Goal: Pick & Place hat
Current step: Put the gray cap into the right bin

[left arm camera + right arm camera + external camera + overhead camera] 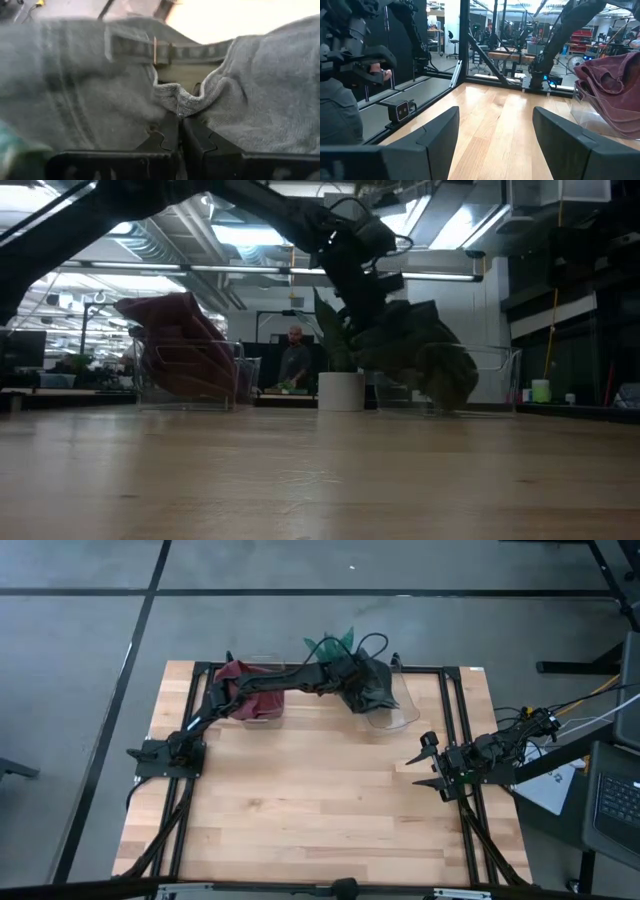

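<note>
A dark grey cap hangs from my left gripper over the clear bin at the table's far edge. In the low view the cap droops into that bin; whether it rests on the bin's floor I cannot tell. The left wrist view shows the cap's back strap and buckle just beyond the shut fingers. A dark red hat lies heaped in a second clear bin to the left. My right gripper waits open near the table's right edge, touching nothing. My left gripper pinches a small fold of the cap's hemmed edge between its two fingers, close to the back strap. The fingers come from above, slanting down. The cap hangs slack below them, its lower part inside the clear bin.
The near and middle wooden tabletop holds nothing. Black frame rails run along the sides. A laptop and papers sit beyond the right edge. A person and a white plant pot stand behind the table.
</note>
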You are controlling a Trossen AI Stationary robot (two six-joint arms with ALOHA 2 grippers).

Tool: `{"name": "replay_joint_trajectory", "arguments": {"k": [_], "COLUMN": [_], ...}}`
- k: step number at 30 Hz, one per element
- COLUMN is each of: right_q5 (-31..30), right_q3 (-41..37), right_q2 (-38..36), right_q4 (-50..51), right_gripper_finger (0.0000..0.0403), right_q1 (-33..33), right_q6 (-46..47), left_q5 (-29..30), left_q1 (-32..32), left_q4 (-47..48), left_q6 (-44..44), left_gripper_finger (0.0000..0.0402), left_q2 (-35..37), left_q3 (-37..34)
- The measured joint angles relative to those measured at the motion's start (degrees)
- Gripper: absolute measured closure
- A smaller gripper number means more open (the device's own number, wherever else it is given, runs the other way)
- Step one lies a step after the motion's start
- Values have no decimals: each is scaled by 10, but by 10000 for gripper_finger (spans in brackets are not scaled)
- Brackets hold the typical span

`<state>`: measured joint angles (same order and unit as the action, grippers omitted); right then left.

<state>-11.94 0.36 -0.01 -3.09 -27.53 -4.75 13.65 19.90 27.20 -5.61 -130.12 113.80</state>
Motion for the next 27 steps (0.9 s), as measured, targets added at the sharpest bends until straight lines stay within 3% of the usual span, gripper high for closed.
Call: {"name": "replay_joint_trajectory", "arguments": {"k": [27], "right_q5": [0], "right_q3": [0], "right_q2": [0], "right_q4": [0], "right_gripper_finger": [150], "right_q1": [0], "right_q6": [0], "left_q5": [-49], "left_q1": [2], "left_q4": [14], "left_q6": [-68], "left_gripper_finger": [381], "left_q2": [-6], "left_q3": [0]}}
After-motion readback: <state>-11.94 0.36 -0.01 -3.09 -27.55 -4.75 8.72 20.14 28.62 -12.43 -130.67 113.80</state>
